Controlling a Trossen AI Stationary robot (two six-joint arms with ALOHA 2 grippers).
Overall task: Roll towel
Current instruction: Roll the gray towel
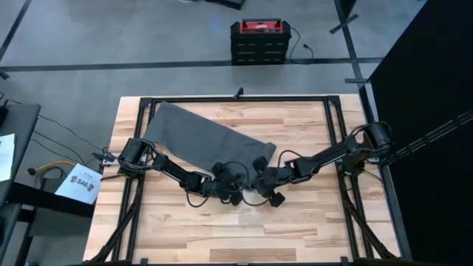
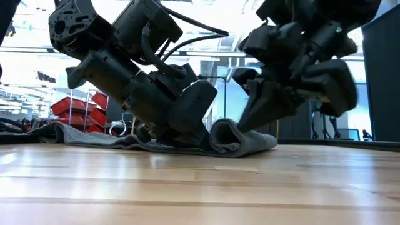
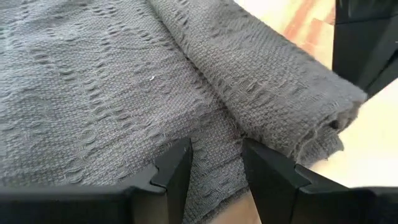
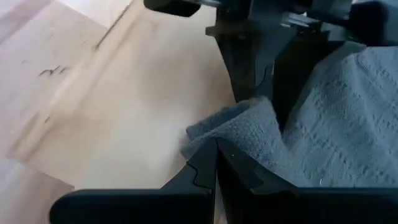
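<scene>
Wooden bench [image 1: 295, 222] is carrying my towel [image 1: 194, 135]; right pincer [image 4: 216, 163] is pinching its rolled edge, left pincer [image 3: 214, 168] is hovering narrowly apart.

A light wooden table [image 1: 222, 229] of glued planks carries a black metal frame [image 1: 244, 98] around its edge. Beyond the far edge, on the grey floor, stands a red-and-black case [image 1: 259, 38] with a cable trailing off. To the table's left lie a white label sheet [image 1: 83, 184] and loose cables [image 1: 52, 166] — red bins [image 2: 72, 107] show in the room behind.
</scene>
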